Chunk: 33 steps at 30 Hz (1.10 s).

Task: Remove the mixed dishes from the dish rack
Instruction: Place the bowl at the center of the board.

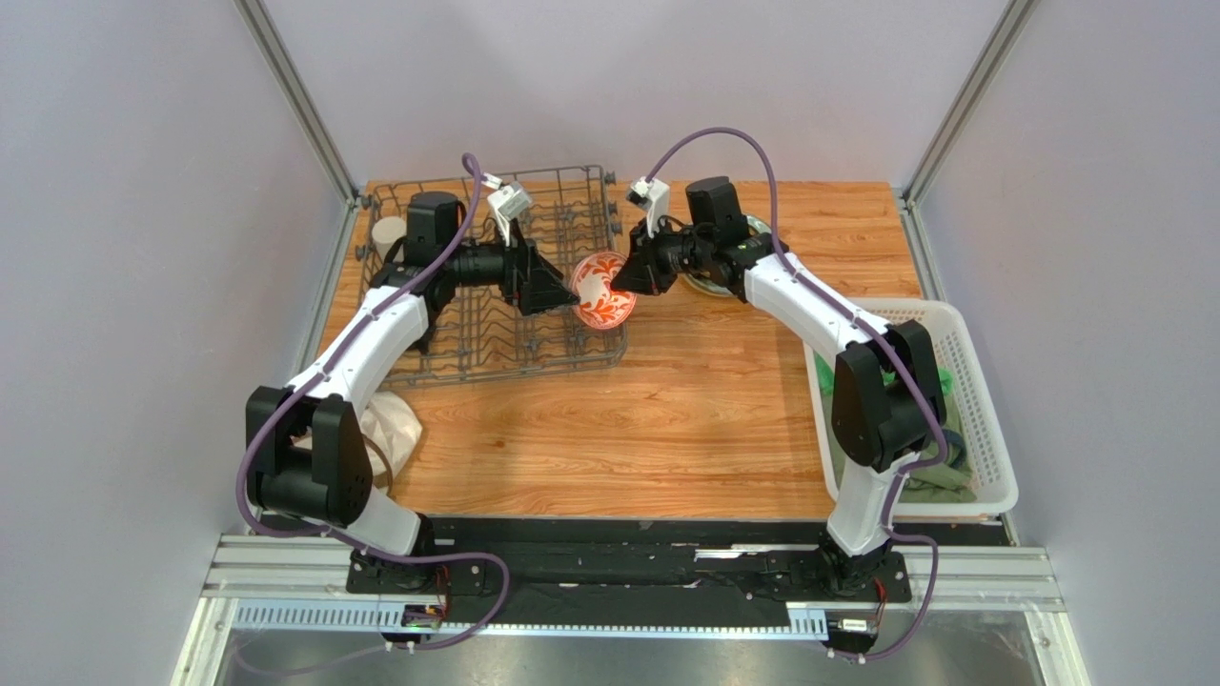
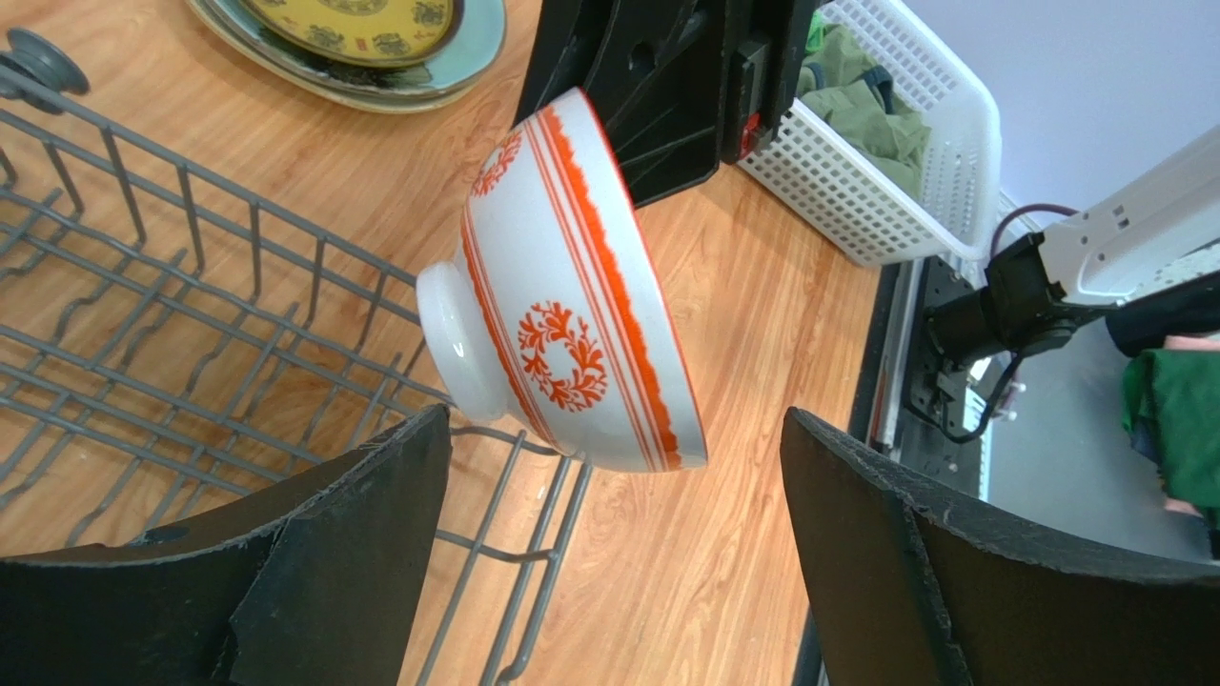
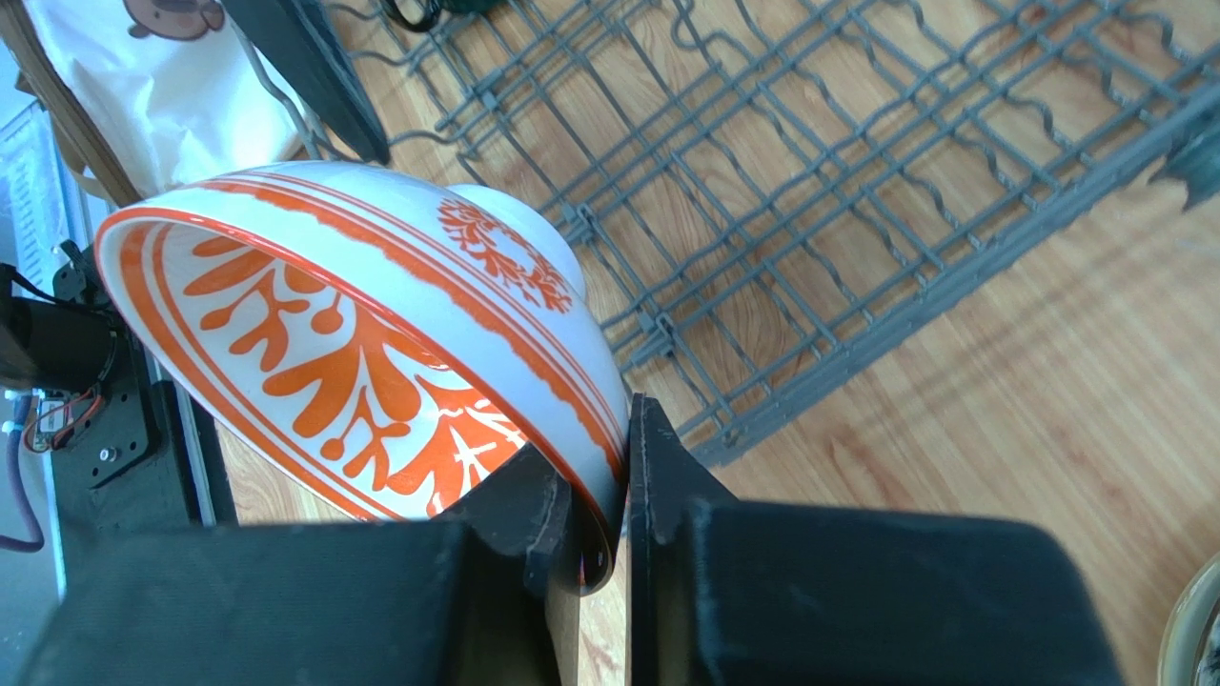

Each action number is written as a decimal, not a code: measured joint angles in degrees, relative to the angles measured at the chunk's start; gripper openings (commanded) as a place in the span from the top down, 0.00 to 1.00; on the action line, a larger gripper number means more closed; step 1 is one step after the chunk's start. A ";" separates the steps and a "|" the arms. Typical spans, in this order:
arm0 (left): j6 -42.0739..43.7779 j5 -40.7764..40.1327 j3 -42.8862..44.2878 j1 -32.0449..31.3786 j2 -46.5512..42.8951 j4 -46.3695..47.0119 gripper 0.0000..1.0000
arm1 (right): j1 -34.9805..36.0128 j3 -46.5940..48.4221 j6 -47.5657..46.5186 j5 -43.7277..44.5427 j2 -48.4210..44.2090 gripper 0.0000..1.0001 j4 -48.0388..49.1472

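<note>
The small red-and-white bowl [image 1: 603, 290] hangs tilted on its side over the right edge of the grey wire dish rack [image 1: 559, 193]. My right gripper [image 3: 609, 458] is shut on the rim of the bowl [image 3: 358, 315], one finger inside and one outside. My left gripper [image 2: 616, 422] is open, and the bowl [image 2: 573, 300] sits just ahead of its wide-spread fingers [image 2: 358, 543] without touching them. A yellow-and-dark patterned plate [image 2: 358, 29] lies on the table to the right of the bowl. A pale cup [image 1: 388, 232] stands at the rack's far left.
A white slotted basket [image 1: 988, 365] holding green cloths stands at the right edge of the table. A cream cloth [image 1: 394, 429] lies beside the left arm, near the rack's front corner. The rack's upright prongs [image 3: 802, 186] lie under the left gripper.
</note>
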 measured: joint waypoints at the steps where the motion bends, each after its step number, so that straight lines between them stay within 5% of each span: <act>1: 0.13 -0.07 0.00 0.00 -0.11 0.00 0.07 | -0.02 -0.07 -0.02 0.26 0.00 1.00 -0.83; 16: 8.46 -10.73 0.02 0.17 -6.93 -7.10 0.05 | -2.16 -0.07 -2.58 6.25 -3.85 1.00 -10.10; 33: 16.55 -20.11 0.13 2.36 -10.47 -15.87 0.05 | -16.39 -1.07 -9.53 12.61 -7.69 1.00 -30.42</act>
